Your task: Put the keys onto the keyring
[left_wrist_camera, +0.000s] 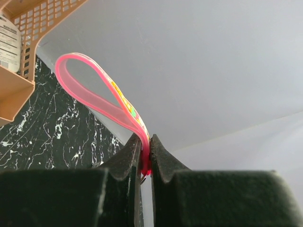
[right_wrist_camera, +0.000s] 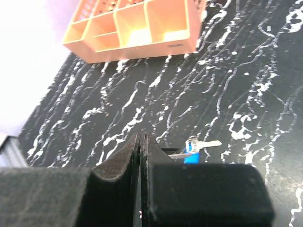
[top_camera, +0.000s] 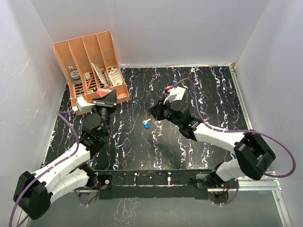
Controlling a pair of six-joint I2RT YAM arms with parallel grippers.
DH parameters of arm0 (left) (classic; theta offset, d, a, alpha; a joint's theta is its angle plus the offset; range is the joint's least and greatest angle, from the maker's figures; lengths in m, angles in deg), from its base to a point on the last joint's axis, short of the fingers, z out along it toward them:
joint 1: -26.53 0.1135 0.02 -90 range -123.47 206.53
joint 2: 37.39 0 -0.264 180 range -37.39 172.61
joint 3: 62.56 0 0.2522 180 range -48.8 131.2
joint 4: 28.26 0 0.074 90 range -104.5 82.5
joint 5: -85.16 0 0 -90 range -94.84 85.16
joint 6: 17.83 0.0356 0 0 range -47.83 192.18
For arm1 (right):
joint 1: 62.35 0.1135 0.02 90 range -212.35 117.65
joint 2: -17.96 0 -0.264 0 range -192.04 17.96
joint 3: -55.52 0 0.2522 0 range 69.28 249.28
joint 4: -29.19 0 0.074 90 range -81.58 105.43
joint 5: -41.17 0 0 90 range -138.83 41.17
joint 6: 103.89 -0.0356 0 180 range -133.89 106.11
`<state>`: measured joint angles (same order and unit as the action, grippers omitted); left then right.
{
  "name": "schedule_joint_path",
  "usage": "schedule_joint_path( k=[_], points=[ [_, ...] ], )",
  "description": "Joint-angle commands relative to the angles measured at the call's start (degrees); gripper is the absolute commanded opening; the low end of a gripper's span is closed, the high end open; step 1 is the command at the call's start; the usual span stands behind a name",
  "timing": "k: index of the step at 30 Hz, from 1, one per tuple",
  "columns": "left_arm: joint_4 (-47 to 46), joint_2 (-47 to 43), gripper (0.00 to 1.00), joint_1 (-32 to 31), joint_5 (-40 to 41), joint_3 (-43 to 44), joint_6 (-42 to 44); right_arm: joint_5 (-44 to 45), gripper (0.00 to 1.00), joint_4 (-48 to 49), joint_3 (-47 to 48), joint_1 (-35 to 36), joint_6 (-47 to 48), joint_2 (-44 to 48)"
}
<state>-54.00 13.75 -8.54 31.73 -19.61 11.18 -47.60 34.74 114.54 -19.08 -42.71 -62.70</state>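
Observation:
My left gripper (top_camera: pixel 106 97) (left_wrist_camera: pixel 146 143) is shut on the keyring's pink-red strap fob (left_wrist_camera: pixel 97 97). The strap loops up and out from between the pads, and a sliver of the silver ring (left_wrist_camera: pixel 141 178) shows below them. It is held above the table next to the orange organizer. The blue-headed key (top_camera: pixel 146 125) (right_wrist_camera: pixel 191 156) lies flat on the black marbled table, just left of my right gripper (top_camera: pixel 155 110) (right_wrist_camera: pixel 143 138). My right gripper is shut and holds nothing that I can see.
An orange slotted desk organizer (top_camera: pixel 94 61) (right_wrist_camera: pixel 142 28) stands at the back left with small items in its slots. White walls enclose the table on three sides. A metal rail (top_camera: pixel 241 104) runs along the table's right edge.

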Motion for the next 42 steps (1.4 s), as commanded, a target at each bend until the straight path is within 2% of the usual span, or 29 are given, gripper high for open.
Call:
schedule_joint_path(
  k=[1, 9, 17, 23, 26, 34, 42],
  points=[
    [-5.5, 1.6, 0.00, -0.3, -3.7, 1.6, 1.6, -10.5, 0.00, 12.8, -3.3, -1.8, -3.0, 2.9],
    [-10.7, 5.2, 0.00, -0.3, -9.1, 2.7, 3.5, -21.1, 0.00, 31.1, -8.6, -7.3, -9.2, 1.6],
    [-13.6, 7.3, 0.00, -0.3, -11.1, 3.0, 2.8, -32.6, 0.00, 49.2, -8.6, -10.9, -21.3, -6.2],
    [-14.3, 9.2, 0.00, -0.3, -12.9, 4.0, 1.7, -36.6, 0.00, 55.6, -6.8, -11.5, -26.0, -11.3],
    [-14.3, 9.1, 0.00, -0.3, -12.7, 3.9, 1.7, -36.3, 0.00, 50.5, -6.3, -11.5, -23.8, -10.6],
    [-13.8, 9.3, 0.00, -0.3, -12.0, 4.2, 2.5, -29.0, 0.00, 20.9, -6.3, -11.4, -9.9, -2.9],
    [-15.1, 10.8, 0.00, -0.3, -7.1, 3.8, 0.3, -20.6, 0.00, 5.8, -9.1, -11.0, -4.3, 2.4]
  ],
)
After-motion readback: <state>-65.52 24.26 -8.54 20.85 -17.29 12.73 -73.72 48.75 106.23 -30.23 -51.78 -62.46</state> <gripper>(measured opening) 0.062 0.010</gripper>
